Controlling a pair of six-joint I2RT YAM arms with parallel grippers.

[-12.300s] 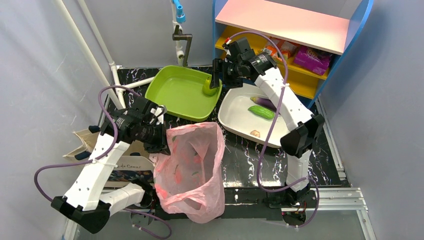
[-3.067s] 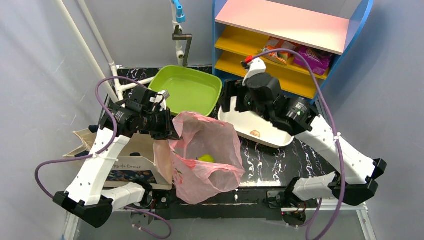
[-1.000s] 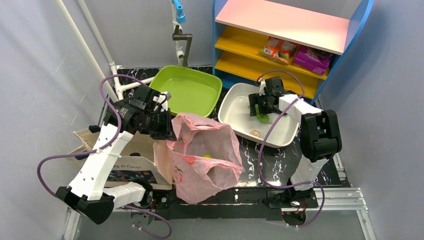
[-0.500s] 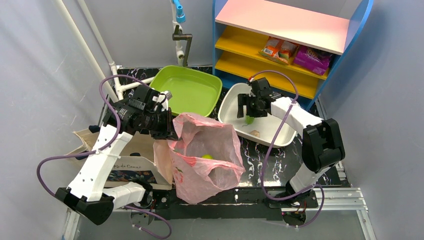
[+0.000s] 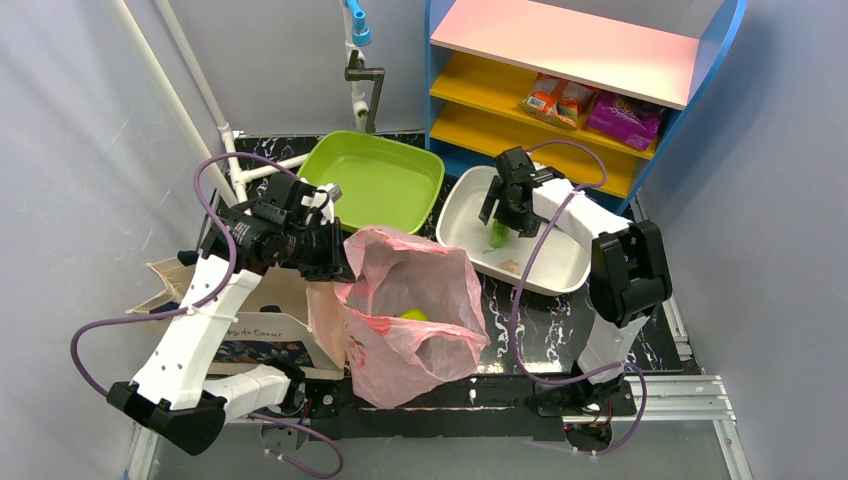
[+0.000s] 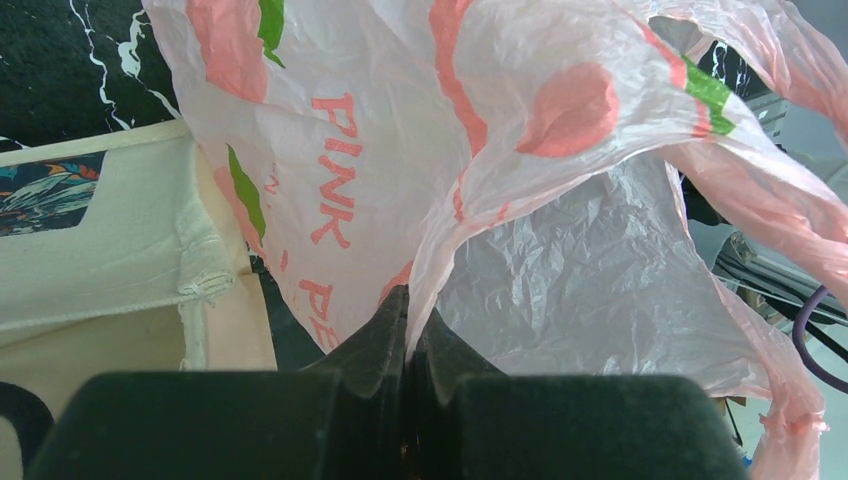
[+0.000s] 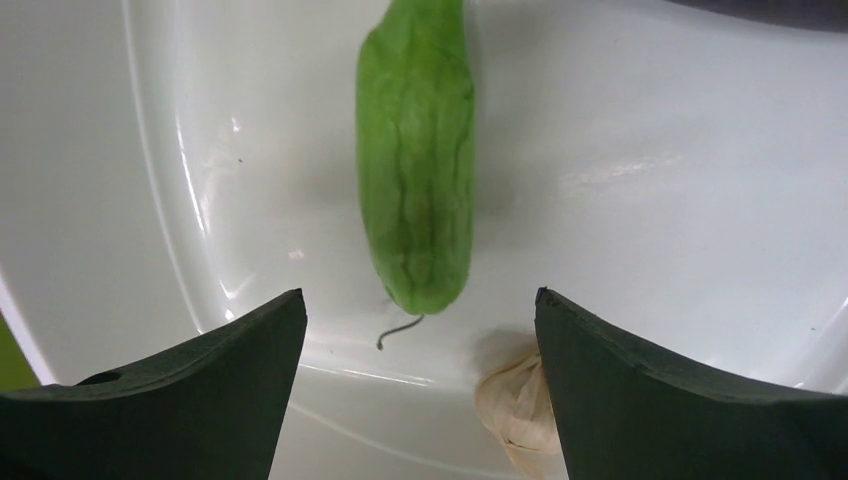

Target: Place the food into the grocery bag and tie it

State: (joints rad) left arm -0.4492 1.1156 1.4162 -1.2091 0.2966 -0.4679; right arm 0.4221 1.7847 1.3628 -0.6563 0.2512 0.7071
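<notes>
The pink grocery bag (image 5: pixel 410 300) stands open at the table's middle. My left gripper (image 5: pixel 338 266) is shut on its rim and holds it up; in the left wrist view the thin plastic (image 6: pixel 560 250) is pinched between the closed jaws (image 6: pixel 408 300). A yellow-green pear (image 5: pixel 413 315) lies inside the bag. My right gripper (image 5: pixel 499 222) hovers open over the white tray (image 5: pixel 560 272). In the right wrist view the long green vegetable (image 7: pixel 416 170) lies on the tray floor just ahead of the gap between the spread fingers (image 7: pixel 420 310), untouched. A dark strip at that view's top right edge (image 7: pixel 770 8) may be the eggplant.
A garlic bulb (image 7: pixel 520 400) lies by the right finger, also in the tray (image 5: pixel 511 266). A green tray (image 5: pixel 375 180) sits behind the bag. The beige canvas tote (image 5: pixel 250 320) lies left of the bag. A blue and yellow shelf (image 5: pixel 580 90) with snack packets stands at the back right.
My right gripper has moved a long way down and across, to low over the white tray, staying open above the green vegetable. The left gripper and the bag have moved a little back and to the right.
</notes>
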